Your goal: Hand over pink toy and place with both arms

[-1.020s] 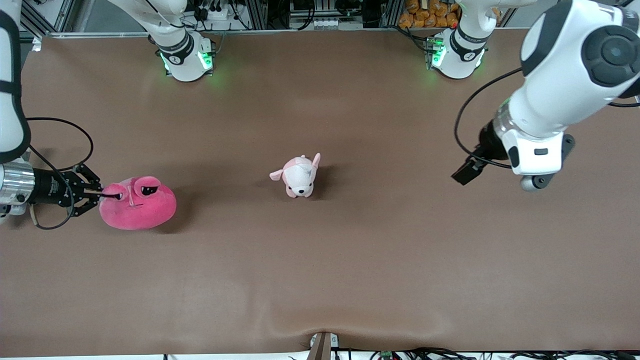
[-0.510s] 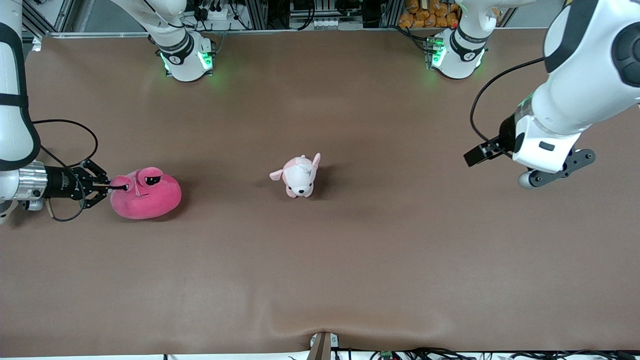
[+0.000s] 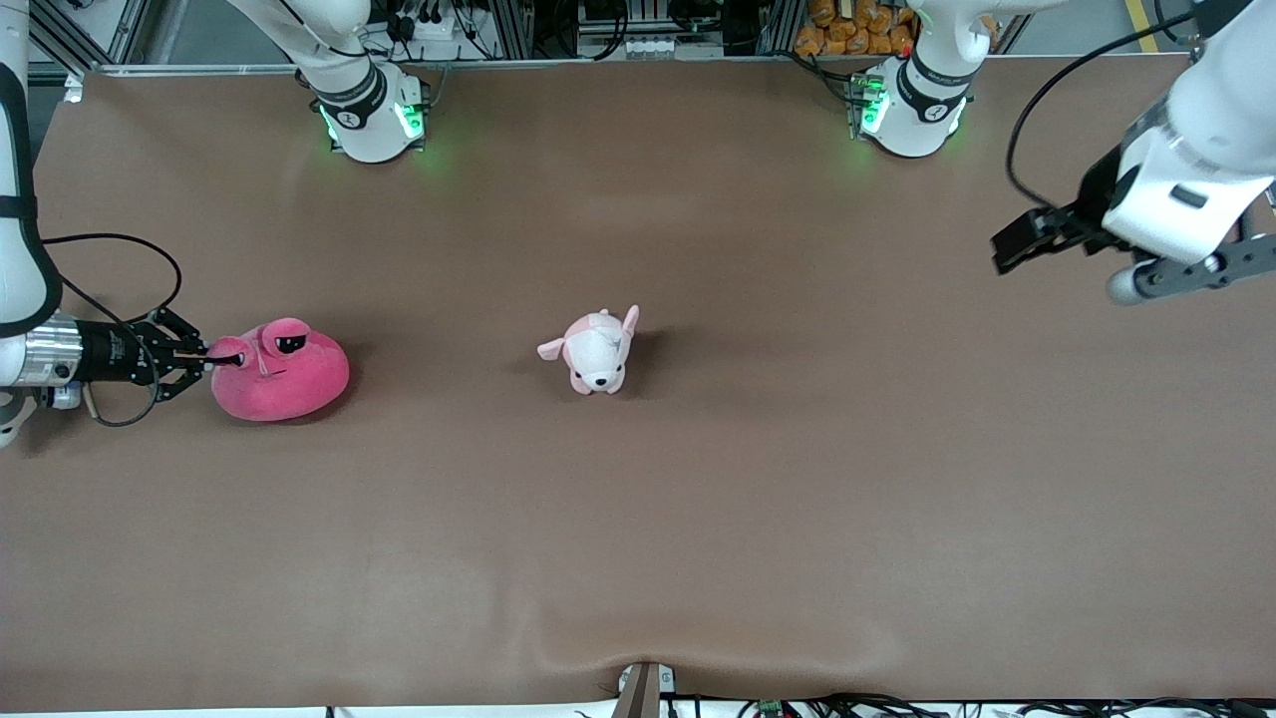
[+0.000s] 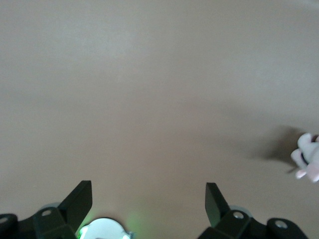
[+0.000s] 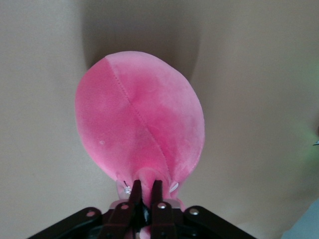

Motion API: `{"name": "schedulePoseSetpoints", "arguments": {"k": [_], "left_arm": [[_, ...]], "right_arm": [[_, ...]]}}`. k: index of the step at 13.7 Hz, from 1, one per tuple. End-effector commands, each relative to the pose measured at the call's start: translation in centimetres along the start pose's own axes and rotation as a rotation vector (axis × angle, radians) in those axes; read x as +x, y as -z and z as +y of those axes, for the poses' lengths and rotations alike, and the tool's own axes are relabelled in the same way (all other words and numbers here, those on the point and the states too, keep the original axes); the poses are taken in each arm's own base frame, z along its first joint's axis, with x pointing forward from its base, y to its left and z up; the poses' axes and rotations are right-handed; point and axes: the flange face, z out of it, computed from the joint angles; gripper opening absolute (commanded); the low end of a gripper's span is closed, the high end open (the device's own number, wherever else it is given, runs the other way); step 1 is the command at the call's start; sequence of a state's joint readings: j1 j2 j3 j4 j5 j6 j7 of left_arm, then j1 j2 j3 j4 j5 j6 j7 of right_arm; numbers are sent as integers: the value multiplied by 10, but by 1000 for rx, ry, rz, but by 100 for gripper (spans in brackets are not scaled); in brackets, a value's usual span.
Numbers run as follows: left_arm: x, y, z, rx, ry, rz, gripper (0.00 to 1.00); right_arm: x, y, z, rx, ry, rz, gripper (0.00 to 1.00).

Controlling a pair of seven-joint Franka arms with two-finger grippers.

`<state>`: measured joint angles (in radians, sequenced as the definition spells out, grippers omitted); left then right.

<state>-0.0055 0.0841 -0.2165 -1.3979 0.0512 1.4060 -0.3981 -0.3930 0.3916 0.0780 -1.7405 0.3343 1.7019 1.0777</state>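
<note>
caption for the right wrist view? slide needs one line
Right gripper pinching the pink toy by one bulging eye, its fingers nearly closed, the toy's round body over the brown table.

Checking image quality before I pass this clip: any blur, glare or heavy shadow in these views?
Front view: sharp, evenly lit; soft shadows beside the pink toy and the puppy; green glow at both arm bases. Left wrist view: hazy, puppy cut off at the edge. Right wrist view: toy crisp, dark shadow above it.

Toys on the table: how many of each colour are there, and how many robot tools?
Hot-pink toy: 1
Pale pink-and-white puppy: 1
Toys in total: 2
Robot tools: 2, right tool pinching the hot-pink toy, left tool open over bare table
</note>
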Motion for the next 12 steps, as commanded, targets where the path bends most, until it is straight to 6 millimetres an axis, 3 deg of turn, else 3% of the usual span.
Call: {"name": "schedulePoseSetpoints", "arguments": {"k": [1, 2, 4, 6, 7, 12], "left_arm": [[-22, 1, -30, 5, -63, -10, 100], [-32, -1, -30, 8, -80, -15, 100], [-51, 0, -37, 15, -97, -1, 100], [-76, -6, -58, 1, -102, 66, 100], [-86, -11, -63, -2, -99, 97, 100], [-90, -11, -58, 3, -97, 91, 100]], "right_arm": [[1, 7, 0, 6, 27, -26, 94], [-2, 22, -4, 35, 64, -14, 100], [-25, 48, -13, 49, 106, 9, 100], [-43, 84, -20, 115, 141, 33, 100], [-59, 107, -24, 152, 173, 50, 100], [-172, 165, -15, 110, 366, 79, 100]]}}
